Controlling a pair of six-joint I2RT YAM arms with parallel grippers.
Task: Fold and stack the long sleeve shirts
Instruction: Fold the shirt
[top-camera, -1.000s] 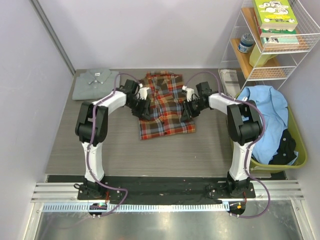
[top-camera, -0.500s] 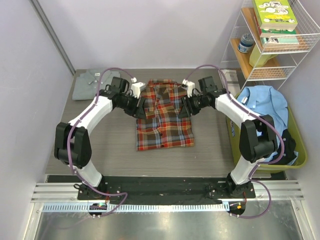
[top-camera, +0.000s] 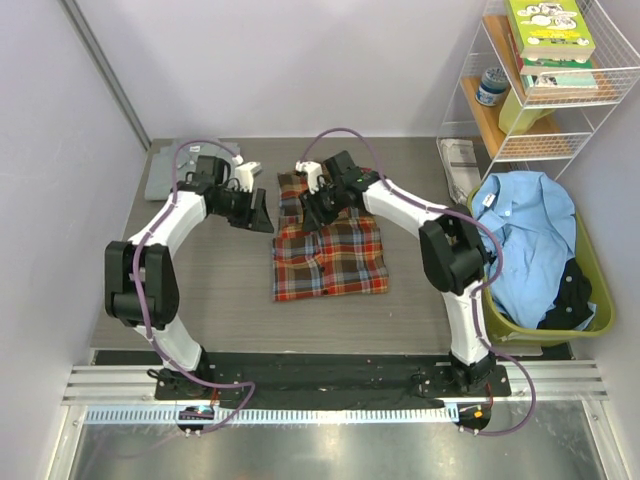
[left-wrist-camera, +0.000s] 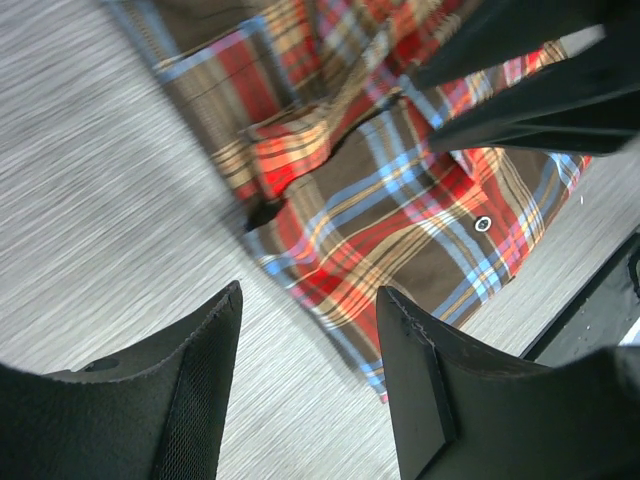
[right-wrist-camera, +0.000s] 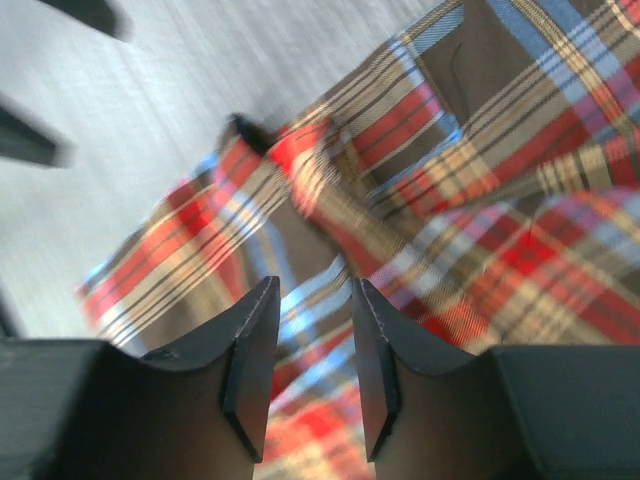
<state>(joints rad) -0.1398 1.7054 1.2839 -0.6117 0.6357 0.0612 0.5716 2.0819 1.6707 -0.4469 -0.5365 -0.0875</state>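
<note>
**PINCER STATUS: BOTH OPEN AT THE PLAID SHIRT**

**Left pincer.** The left pincer stands partly open with nothing between its fingers. The gap shows bare counter and the edge of the plaid shirt. In the top view, the left pincer is over the counter, and the plaid shirt begins just to its right.

**Right pincer.** The right pincer is open by a narrow gap, and no cloth is gripped between its fingers. The plaid shirt lies directly below it and fills most of the wrist view, which is blurred. Whether the fingertips touch the cloth cannot be determined. In the top view, the right pincer is over the far left part of the shirt, close to the left pincer.

**Task items.** The plaid shirt lies partly folded and rumpled, and extends both behind the right pincer and toward the arm bases. The grey shirt lies well to the left of the left pincer, at the far left corner of the counter, partly hidden by the left arm.

**Surroundings.** Well to the right of the right pincer, a green basket holds a blue garment.
</note>
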